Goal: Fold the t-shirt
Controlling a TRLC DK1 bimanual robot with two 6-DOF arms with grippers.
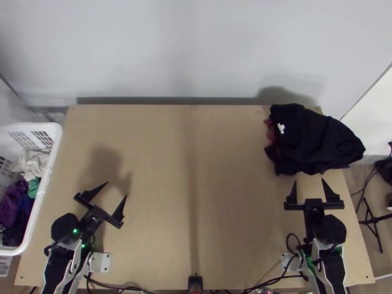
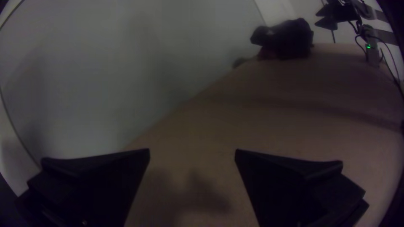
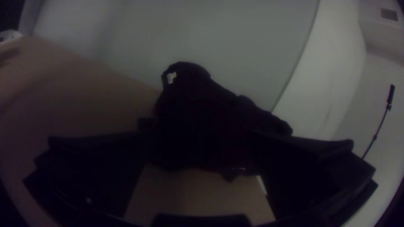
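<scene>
A dark, nearly black cloth (image 1: 316,139) lies bunched in a heap at the table's far right corner, a small white label and a bit of red at its left side. My right gripper (image 1: 309,188) stands open just on the near side of the heap, apart from it. At the table's left, my left gripper (image 1: 117,189) is open with nothing between its fingers. The left wrist view shows the dark heap (image 2: 286,40) far off, beyond my left gripper (image 2: 192,155). In the right wrist view the cloth (image 3: 202,122) lies ahead of my right gripper (image 3: 200,138).
A white basket (image 1: 56,152) with several crumpled cloths, white, purple and green among them, stands at the left edge of the wooden table (image 1: 196,196). Cables (image 1: 264,285) run along the near edge. A pale wall rises behind the table, and a black stand (image 1: 375,223) is beyond the right edge.
</scene>
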